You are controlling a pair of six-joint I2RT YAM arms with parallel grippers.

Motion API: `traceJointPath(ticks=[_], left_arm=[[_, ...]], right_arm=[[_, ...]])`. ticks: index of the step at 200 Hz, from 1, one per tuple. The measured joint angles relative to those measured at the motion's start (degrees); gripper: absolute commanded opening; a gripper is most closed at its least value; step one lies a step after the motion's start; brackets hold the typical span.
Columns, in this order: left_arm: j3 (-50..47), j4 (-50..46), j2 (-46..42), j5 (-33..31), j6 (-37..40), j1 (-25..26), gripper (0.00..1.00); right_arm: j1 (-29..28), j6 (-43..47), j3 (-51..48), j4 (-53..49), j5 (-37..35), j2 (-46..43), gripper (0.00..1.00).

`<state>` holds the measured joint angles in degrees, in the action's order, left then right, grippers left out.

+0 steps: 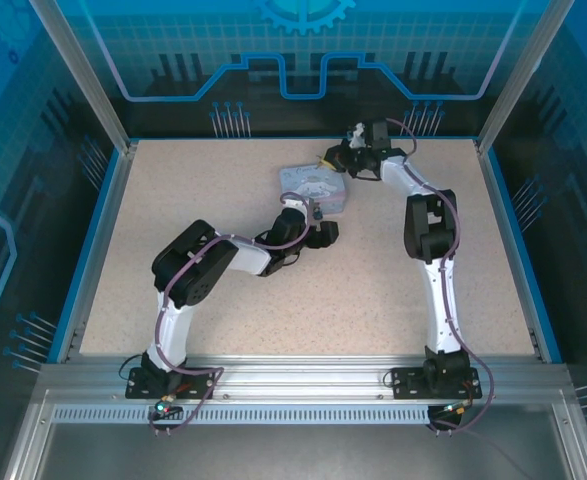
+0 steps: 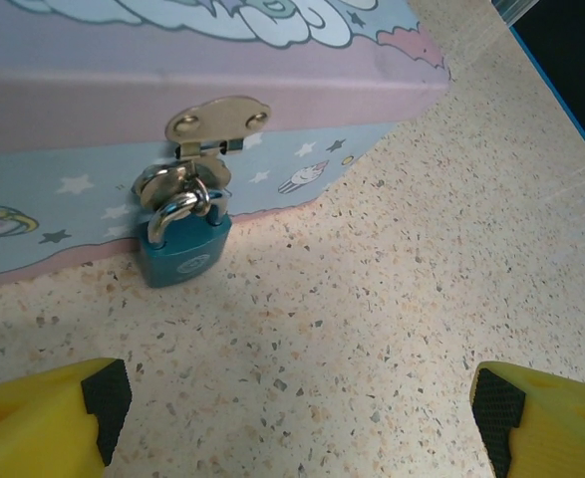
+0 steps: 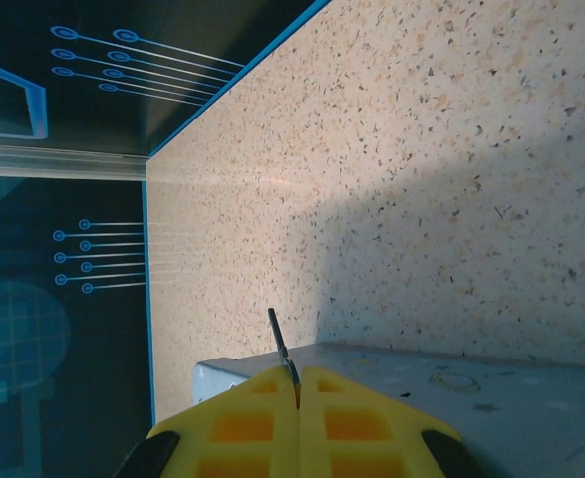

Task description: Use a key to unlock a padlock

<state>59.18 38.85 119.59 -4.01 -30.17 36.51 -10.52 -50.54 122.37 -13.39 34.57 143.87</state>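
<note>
Padlock (image 2: 184, 247) on tin hasp (image 2: 217, 121), ahead of released left end effector (image 2: 292, 418); key (image 3: 283, 351) clenched in right end effector (image 3: 298, 398); approach step, next likely steadying padlock.

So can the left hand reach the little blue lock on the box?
Probably yes. The left hand is open and faces the padlock, with bare table between them and nothing in the way.

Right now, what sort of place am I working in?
Probably a purpose-built robot test cell, not a home or a workshop: a speckled tabletop walled by blue circuit-print panels set in an aluminium frame.
</note>
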Motion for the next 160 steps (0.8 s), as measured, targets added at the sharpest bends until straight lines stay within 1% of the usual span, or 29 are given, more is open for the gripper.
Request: traceJointPath(ticks=[30, 44, 83, 120, 160], left_arm=[[-0.33, 0.5, -0.13, 0.02, -0.68, 0.0, 0.91], [-1.05, 0.48, -0.76, 0.2, -1.16, 0.02, 0.91], [-6.47, -0.02, -5.7, 0.22, -1.49, 0.02, 0.92], [-13.22, -0.68, -13.9, 0.15, -2.78, 0.02, 0.93], [-18.12, -3.28, -21.68, -0.92, -2.93, 0.02, 0.95]], right_arm=[[-0.63, 2.19, 0.52, -2.01, -0.31, 0.0, 0.0], [-1.14, 3.41, -0.81, -2.16, -0.72, -0.92, 0.0], [-3.34, 6.01, -11.54, -1.6, -1.11, -7.72, 0.0], [-4.96, 7.15, -22.8, 1.22, -1.2, -14.56, 0.0], [-5.95, 7.15, -28.37, 3.08, -1.25, -18.05, 0.0]])
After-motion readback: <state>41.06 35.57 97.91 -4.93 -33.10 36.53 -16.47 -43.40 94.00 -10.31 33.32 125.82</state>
